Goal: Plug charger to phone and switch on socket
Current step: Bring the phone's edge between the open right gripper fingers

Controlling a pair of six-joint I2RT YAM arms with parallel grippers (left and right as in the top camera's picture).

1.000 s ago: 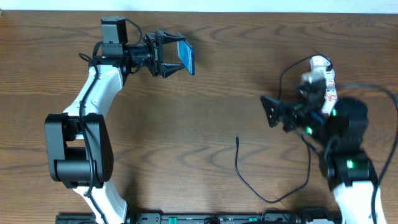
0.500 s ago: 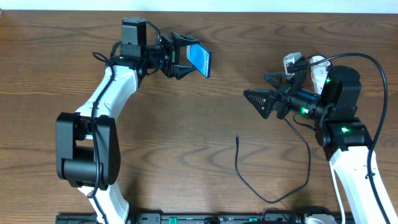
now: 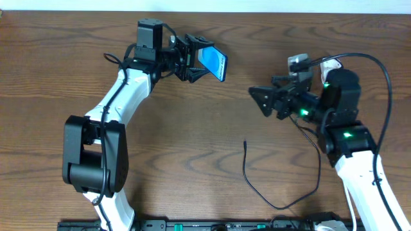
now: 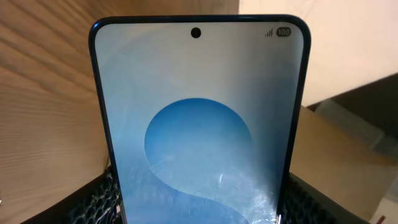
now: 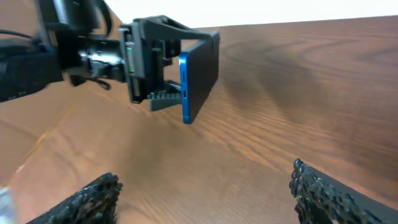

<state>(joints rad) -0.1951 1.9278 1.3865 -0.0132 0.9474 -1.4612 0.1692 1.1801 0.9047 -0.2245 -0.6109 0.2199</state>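
Observation:
My left gripper [image 3: 196,59] is shut on the phone [image 3: 216,63] and holds it on edge above the far middle of the table. In the left wrist view the phone's blue-and-white screen [image 4: 199,118] fills the frame between the fingers [image 4: 199,214]. My right gripper [image 3: 260,101] is open and empty, to the right of the phone and pointing at it. The right wrist view shows the phone [image 5: 200,70] ahead of the spread fingers [image 5: 205,199]. The charger cable [image 3: 276,204] lies on the table, its tip [image 3: 245,143] free. The white socket [image 3: 332,63] is mostly hidden behind the right arm.
The wooden table [image 3: 192,160] is bare around the cable's loop. The left arm's base [image 3: 147,224] stands at the front left and the right arm's base [image 3: 366,186] at the front right. The brown tabletop [image 4: 348,162] shows behind the phone in the left wrist view.
My left gripper has carried the phone to the right. My right arm has moved away from the socket area and swung its open gripper left, toward the phone.

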